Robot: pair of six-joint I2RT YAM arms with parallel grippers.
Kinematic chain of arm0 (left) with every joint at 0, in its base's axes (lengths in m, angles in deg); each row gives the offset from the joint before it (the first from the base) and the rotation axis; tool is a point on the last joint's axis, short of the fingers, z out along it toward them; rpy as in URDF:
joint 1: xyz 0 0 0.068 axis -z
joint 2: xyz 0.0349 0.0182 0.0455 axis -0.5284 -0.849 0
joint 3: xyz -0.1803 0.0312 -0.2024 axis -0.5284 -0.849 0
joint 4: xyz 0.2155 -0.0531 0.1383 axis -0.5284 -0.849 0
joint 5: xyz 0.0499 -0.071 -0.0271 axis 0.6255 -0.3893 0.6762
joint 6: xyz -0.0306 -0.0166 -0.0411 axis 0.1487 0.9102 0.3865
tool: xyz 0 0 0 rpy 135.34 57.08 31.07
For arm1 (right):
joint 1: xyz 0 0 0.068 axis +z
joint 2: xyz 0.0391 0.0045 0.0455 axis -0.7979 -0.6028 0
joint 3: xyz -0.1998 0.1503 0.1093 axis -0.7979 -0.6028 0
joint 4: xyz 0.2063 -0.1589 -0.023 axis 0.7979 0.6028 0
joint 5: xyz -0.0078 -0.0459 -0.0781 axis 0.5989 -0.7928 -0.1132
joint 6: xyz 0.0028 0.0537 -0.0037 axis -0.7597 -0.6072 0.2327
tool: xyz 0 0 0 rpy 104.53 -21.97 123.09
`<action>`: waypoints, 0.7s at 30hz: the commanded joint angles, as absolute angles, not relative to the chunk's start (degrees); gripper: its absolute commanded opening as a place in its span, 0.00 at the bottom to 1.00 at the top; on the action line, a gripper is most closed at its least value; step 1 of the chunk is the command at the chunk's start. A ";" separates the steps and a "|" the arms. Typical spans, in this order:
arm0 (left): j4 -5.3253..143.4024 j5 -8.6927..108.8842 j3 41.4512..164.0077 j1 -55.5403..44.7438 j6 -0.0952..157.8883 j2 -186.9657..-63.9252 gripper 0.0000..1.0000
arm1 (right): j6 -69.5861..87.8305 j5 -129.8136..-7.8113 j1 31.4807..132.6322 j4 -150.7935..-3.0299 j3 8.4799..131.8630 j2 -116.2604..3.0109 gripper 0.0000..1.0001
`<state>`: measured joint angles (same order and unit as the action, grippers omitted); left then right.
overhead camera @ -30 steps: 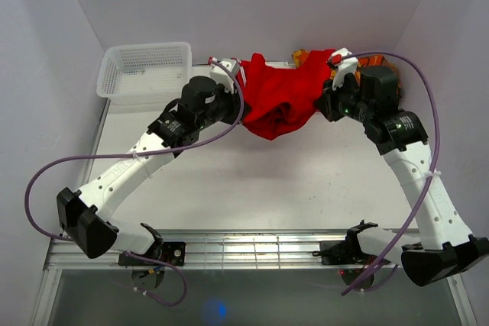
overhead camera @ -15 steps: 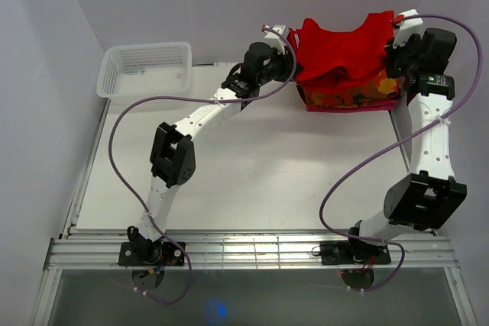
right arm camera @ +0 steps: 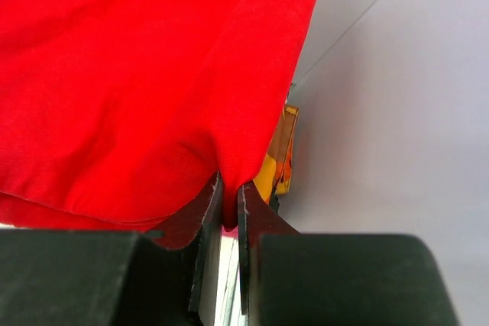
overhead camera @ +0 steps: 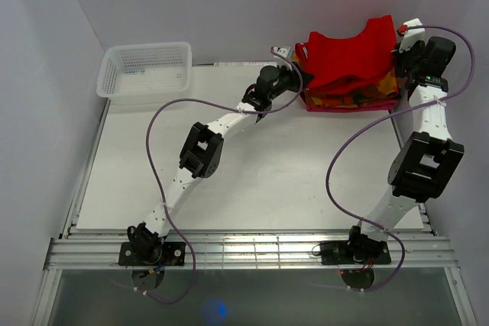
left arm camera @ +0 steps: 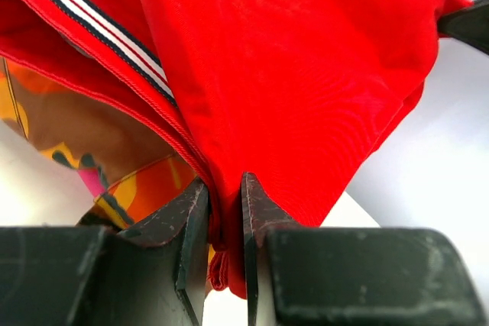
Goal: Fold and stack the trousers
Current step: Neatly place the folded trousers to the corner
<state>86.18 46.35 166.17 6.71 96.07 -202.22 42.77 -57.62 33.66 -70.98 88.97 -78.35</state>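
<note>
The bright red trousers [overhead camera: 351,55] hang folded between my two grippers at the far right corner, draped over a folded orange-red-yellow camouflage garment [overhead camera: 355,98]. My left gripper [overhead camera: 299,66] is shut on the trousers' left edge; in the left wrist view the red cloth [left arm camera: 290,74] is pinched between the gripper's [left arm camera: 225,188] jaws, with the camouflage cloth [left arm camera: 92,143] below. My right gripper [overhead camera: 399,42] is shut on the right edge; the right wrist view shows the gripper [right arm camera: 230,192] pinching red cloth [right arm camera: 137,74].
A white mesh basket [overhead camera: 145,70] stands at the far left corner. The back wall stands close to both grippers, and the right wall close to the right gripper. Purple cables loop over both arms.
Both arms have carried the trousers from the far middle to the far right corner, and they now rest lower over the camouflage garment.
</note>
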 commanded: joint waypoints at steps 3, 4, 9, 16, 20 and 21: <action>98.40 49.48 169.43 5.45 95.62 -202.35 0.00 | 48.36 -62.81 35.00 -89.10 86.66 -74.34 0.08; 98.66 49.39 169.25 5.46 95.70 -202.61 0.00 | 50.20 -63.79 35.43 -89.37 85.43 -73.90 0.08; 100.25 49.04 168.99 5.72 94.74 -204.55 0.00 | 56.26 -70.29 36.67 -99.02 71.64 -68.89 0.08; 100.33 49.57 169.08 5.81 93.34 -206.48 0.00 | 63.40 -81.10 36.85 -115.12 62.29 -74.85 0.08; 100.07 49.74 168.73 5.72 92.28 -207.36 0.00 | 62.79 -83.04 35.97 -116.35 68.08 -80.73 0.08; 100.24 49.66 168.46 5.72 92.02 -207.36 0.00 | 62.35 -83.57 35.88 -116.27 69.15 -81.62 0.08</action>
<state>95.01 46.57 166.48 7.15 94.85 -209.15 59.57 -75.42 37.66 -104.97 63.14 -80.18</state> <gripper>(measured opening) 0.289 0.129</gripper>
